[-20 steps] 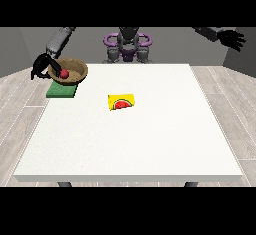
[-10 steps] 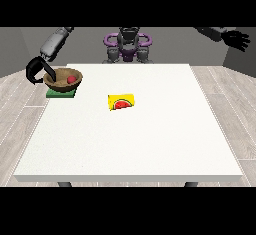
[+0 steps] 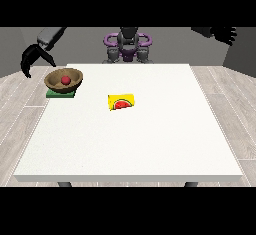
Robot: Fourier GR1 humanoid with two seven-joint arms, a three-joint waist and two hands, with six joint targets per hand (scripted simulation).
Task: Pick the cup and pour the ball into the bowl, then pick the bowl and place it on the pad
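Hand at the view's left [image 3: 31,59]: I see its dark fingers spread and released, curving downward, grasping nothing. It hangs off the table's far-left corner, apart from the bowl, at about ten o'clock from it.

Hand at the view's right [image 3: 225,33]: raised high beyond the table's far-right corner, well apart from everything on the tabletop. I cannot tell how its fingers lie.

Bowl [image 3: 63,80]: brown, wooden-looking, round, upright, with a darker inside. From the table's middle I read it at about ten o'clock, near the far-left corner.

Bowl contents: one red ball [image 3: 65,80], resting at the bottom of the bowl, near its centre.

Pad [image 3: 54,94]: green and flat, lying under the bowl. Its front edge and left corner show past the bowl's base. The bowl sits on it.

Cup [image 3: 121,102]: yellow, lying on its side on the white table [image 3: 130,139], near the table's middle, at about four o'clock from the bowl and well apart from it. I cannot see into it.

Markings: the cup's facing side carries a red half-round picture like a watermelon slice. I can read no writing on it or anywhere else.

Robot body [image 3: 128,46]: grey torso with purple rings, behind the table's far edge at twelve o'clock.
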